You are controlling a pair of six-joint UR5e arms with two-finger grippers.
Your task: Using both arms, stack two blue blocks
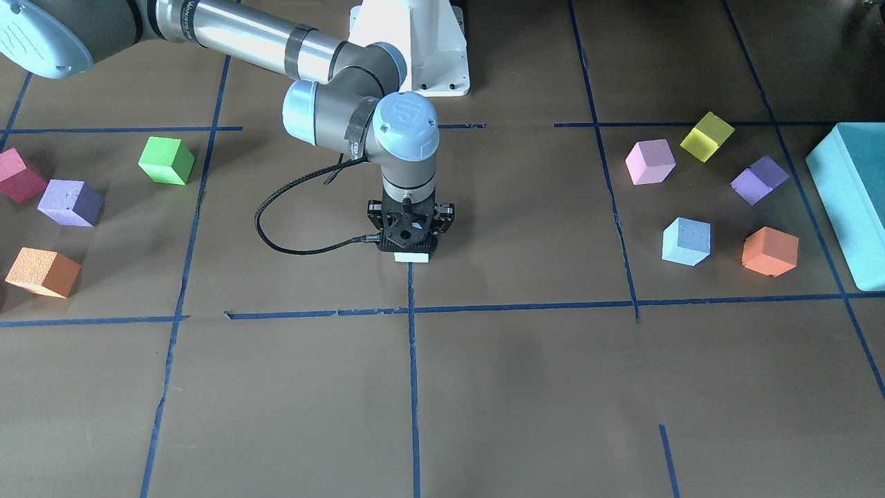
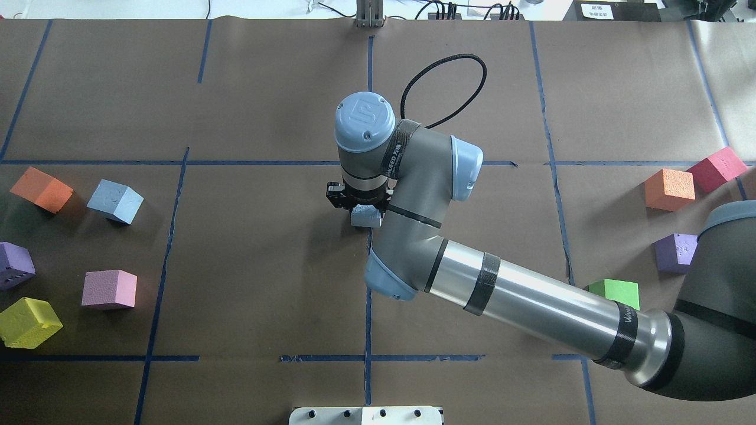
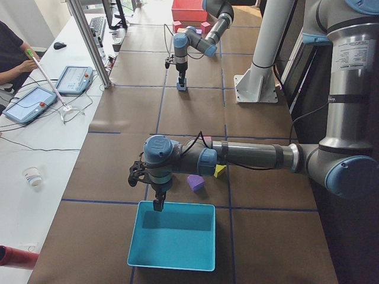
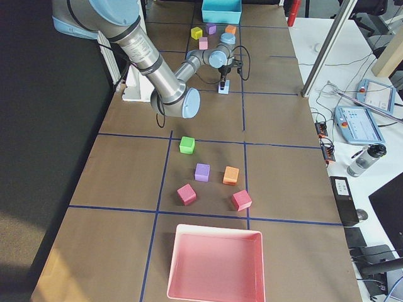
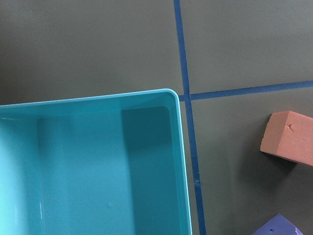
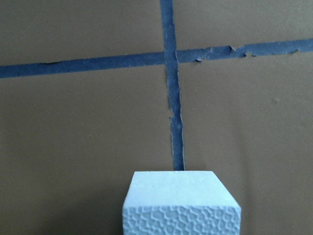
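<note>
One pale blue block [image 1: 413, 257] is at the table's middle, on a blue tape line, under my right gripper [image 1: 412, 242]. The gripper points straight down and is opening around it; the block rests on or just above the table. It also shows in the overhead view [image 2: 366, 217] and fills the bottom of the right wrist view [image 6: 181, 203]. The second blue block [image 1: 686, 241] sits free among other cubes on my left side [image 2: 115, 201]. My left gripper [image 3: 158, 205] hangs over the teal box's rim [image 3: 177, 204]; I cannot tell whether it is open or shut.
The teal box [image 1: 850, 200] stands at my far left. An orange cube [image 1: 769, 251], a purple cube [image 1: 759, 180], a pink cube [image 1: 650, 161] and a yellow cube [image 1: 706, 136] surround the free blue block. Green [image 1: 166, 160], red, purple and orange cubes lie on my right.
</note>
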